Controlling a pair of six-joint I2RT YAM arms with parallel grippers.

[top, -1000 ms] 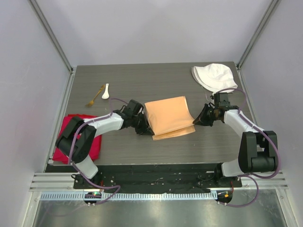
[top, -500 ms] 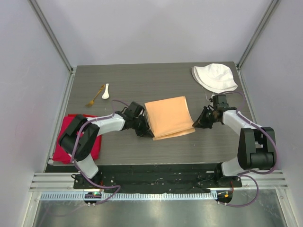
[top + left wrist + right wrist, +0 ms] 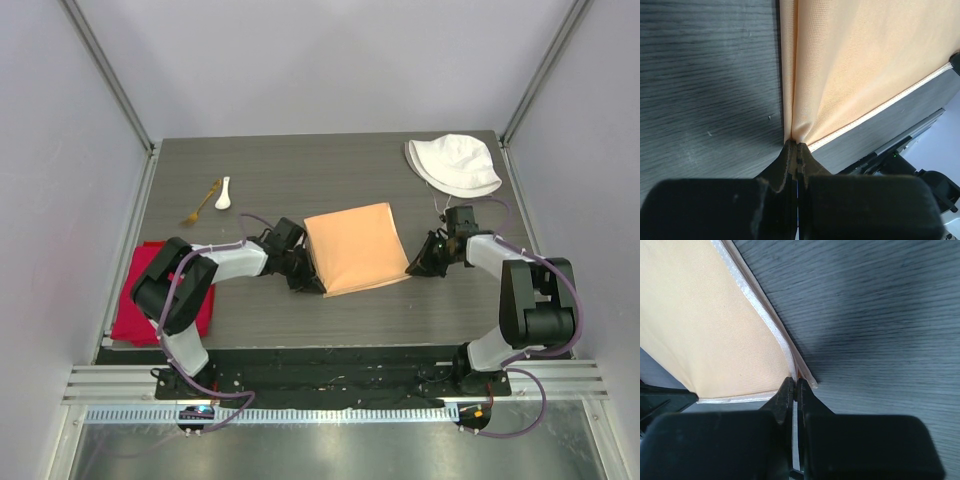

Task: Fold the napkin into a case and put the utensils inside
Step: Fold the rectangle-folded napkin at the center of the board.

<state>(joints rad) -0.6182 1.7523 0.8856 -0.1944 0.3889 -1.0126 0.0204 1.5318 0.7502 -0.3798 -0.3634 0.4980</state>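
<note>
Two smooth hemmed layers form the peach napkin [image 3: 355, 247].

Table [image 3: 300, 180]: napkin [image 3: 355, 245], spoon [image 3: 223, 192], fork [image 3: 201, 204], hat [image 3: 455, 165], red cloth [image 3: 122, 322]

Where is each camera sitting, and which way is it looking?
Top camera: above and behind the arms, looking down at the table, both arms and the napkin.
Left wrist camera: on the left arm, looking along the left gripper pinching a napkin corner.
Right wrist camera: on the right arm, looking along the right gripper pinching another corner.
Shared: all show the napkin.
</note>
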